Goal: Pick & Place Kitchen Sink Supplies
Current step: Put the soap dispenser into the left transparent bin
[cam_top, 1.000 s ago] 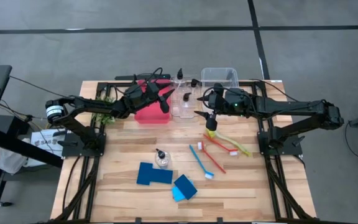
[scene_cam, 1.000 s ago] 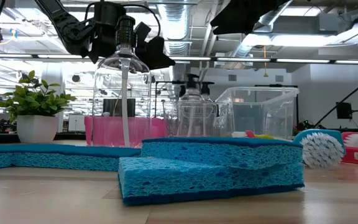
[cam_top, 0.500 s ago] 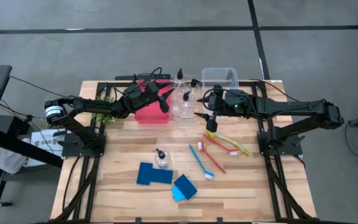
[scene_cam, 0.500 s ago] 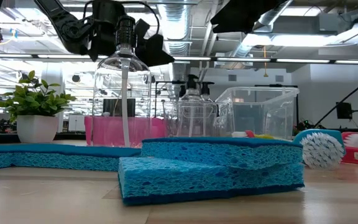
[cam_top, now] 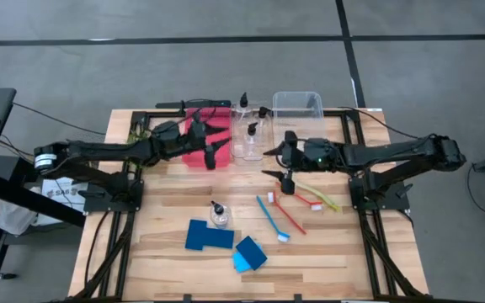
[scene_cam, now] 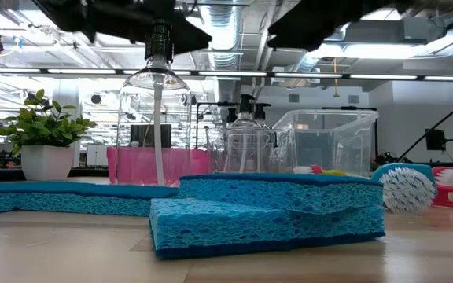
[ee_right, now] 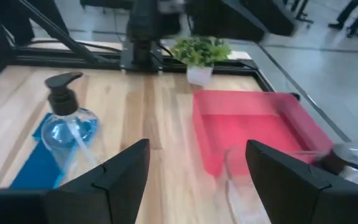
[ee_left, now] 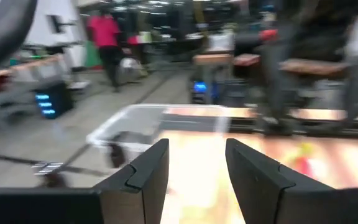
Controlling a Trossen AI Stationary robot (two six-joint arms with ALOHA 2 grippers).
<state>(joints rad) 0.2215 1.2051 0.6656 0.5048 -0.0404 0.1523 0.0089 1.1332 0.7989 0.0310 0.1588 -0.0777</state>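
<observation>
Overhead, four clear pump bottles are counted. One pump bottle (cam_top: pixel 217 215) stands alone on the wooden table (cam_top: pixel 167 210), just beside the sponges; three more pump bottles (cam_top: pixel 252 135) are seen at the back in a small clear bin (cam_top: pixel 241 152), which sits between a red bin (cam_top: pixel 194 156) and a larger clear bin (cam_top: pixel 298 103).

Four blue sponges are noted near the front edge: three dark blue sponges (cam_top: pixel 208 236) and a light blue sponge (cam_top: pixel 249 253), close together.

Four long-handled brushes are counted right of centre: a blue brush (cam_top: pixel 272 219), two red brushes (cam_top: pixel 297 197) and a yellow-green brush (cam_top: pixel 320 196), with one of the red brushes (cam_top: pixel 287 216) lying alongside the blue one.

One potted plant (scene_cam: pixel 42 134) is seen at the back left in the low view.

The left gripper (cam_top: pixel 215 151) is held over the front edge of the red bin, its fingers (ee_left: pixel 143 177) parted and nothing between them. The right gripper (cam_top: pixel 286 179) is held above the table near the handle ends of the brushes, its fingers (ee_right: pixel 122 169) spread wide and nothing gripped.
</observation>
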